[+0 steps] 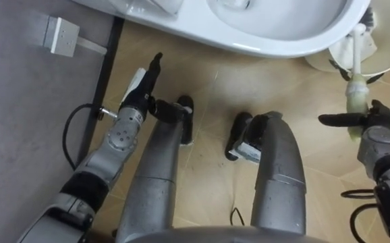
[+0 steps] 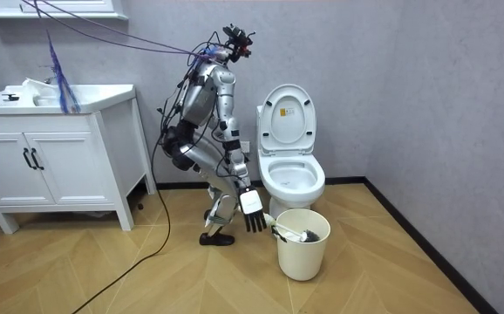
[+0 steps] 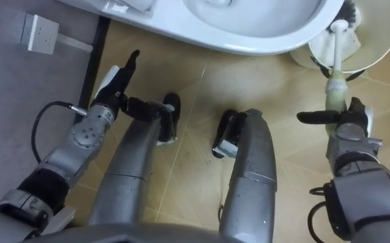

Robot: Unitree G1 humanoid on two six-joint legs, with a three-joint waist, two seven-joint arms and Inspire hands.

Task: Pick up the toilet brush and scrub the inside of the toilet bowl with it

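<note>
The robot stands with its knees bent on the wooden floor (image 1: pixel 249 88), close in front of the white toilet (image 1: pixel 269 42), whose bowl runs along the top of the left eye view. In the room view it leans forward at the bowl's left, and the toilet's lid is raised against the grey wall.

The toilet brush (image 1: pixel 355 91) is at the upper right of the left eye view. Its dark head sits in the cream bucket (image 2: pixel 303 253), and its pale handle slants out over the rim down to the right hand (image 1: pixel 376 128) at the right edge of the frame. The thumb is stretched out to the left and lies across the handle near its end. In the room view the hand's fingers hang straight and spread beside the bucket, so the hand is open and touches the handle without being wrapped round it.

The left hand (image 1: pixel 143 88) is left of centre, above the robot's left foot, holding nothing. Its fingers are straight and together, pointing toward the top of the frame, near the dark skirting board (image 1: pixel 106 71).

A white wall box (image 1: pixel 59 35) is at the upper left. In the room view the bucket stands on the floor just in front of the toilet, and a white cabinet (image 2: pixel 56 148) with a sink top stands at the left, well apart from the robot.
</note>
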